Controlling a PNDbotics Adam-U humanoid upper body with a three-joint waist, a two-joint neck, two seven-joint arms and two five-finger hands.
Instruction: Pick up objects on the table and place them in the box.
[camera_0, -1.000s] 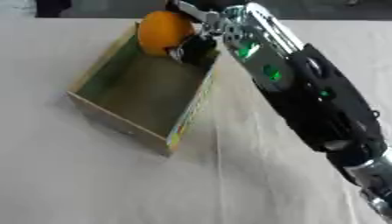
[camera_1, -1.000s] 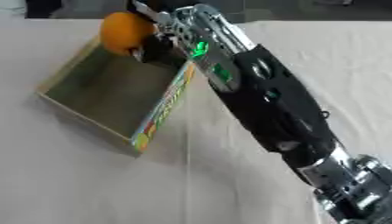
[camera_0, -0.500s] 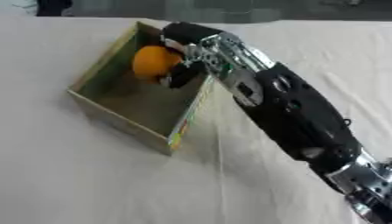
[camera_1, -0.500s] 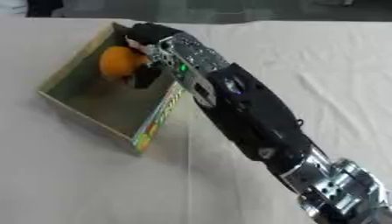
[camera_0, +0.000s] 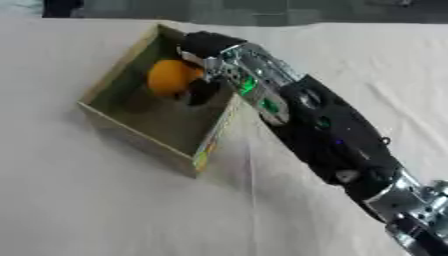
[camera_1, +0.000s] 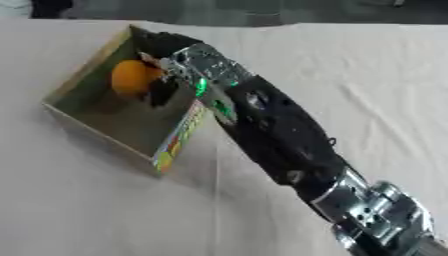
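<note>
Gripping the orange ball inside the box, right hand curled.

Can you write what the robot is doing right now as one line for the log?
right hand: shut on orange ball | ball: inside cardboard box, low over its floor | left hand: not in view | step: placing, not yet released

The round fruit sits inside the box, at the table's left
</note>
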